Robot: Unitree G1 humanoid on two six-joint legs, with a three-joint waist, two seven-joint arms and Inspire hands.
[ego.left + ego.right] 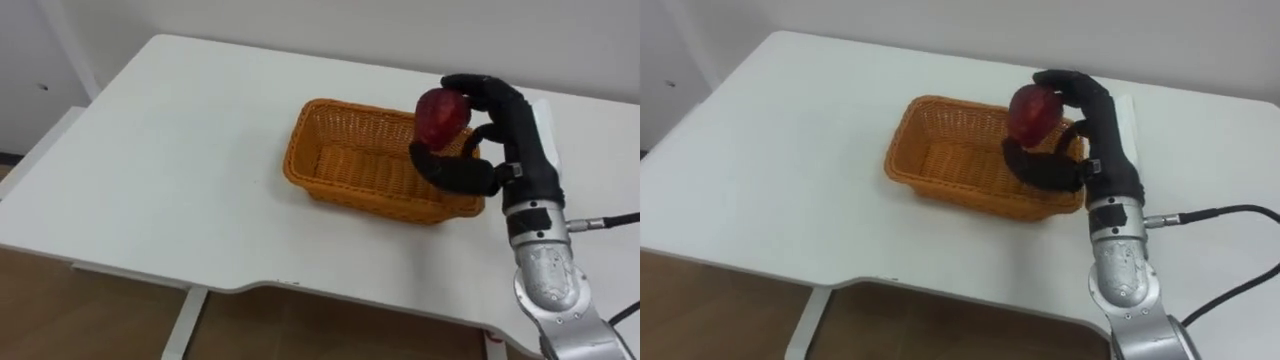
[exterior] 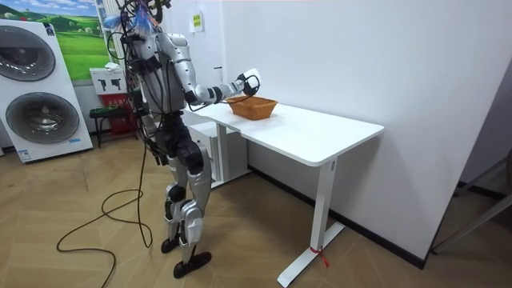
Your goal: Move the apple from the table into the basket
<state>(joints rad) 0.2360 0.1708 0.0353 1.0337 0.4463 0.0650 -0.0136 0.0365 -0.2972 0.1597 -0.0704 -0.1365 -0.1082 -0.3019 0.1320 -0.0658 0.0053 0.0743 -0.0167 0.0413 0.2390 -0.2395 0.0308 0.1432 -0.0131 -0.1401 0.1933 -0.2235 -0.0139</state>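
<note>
A dark red apple (image 1: 441,118) (image 1: 1032,113) hangs just above the right end of an orange wicker basket (image 1: 345,160) (image 1: 945,155). My right hand (image 1: 490,140) (image 1: 1085,140) is opening around the apple, fingers over its top and thumb under it. The basket's inside holds nothing. In the room view I stand at the white table's end with that hand (image 2: 250,80) raised over the basket (image 2: 253,106).
The white table (image 1: 170,170) (image 2: 312,136) spreads wide to the left of the basket, with its front edge near me. A white wall runs behind it. Washing machines (image 2: 40,88) stand at the room view's left.
</note>
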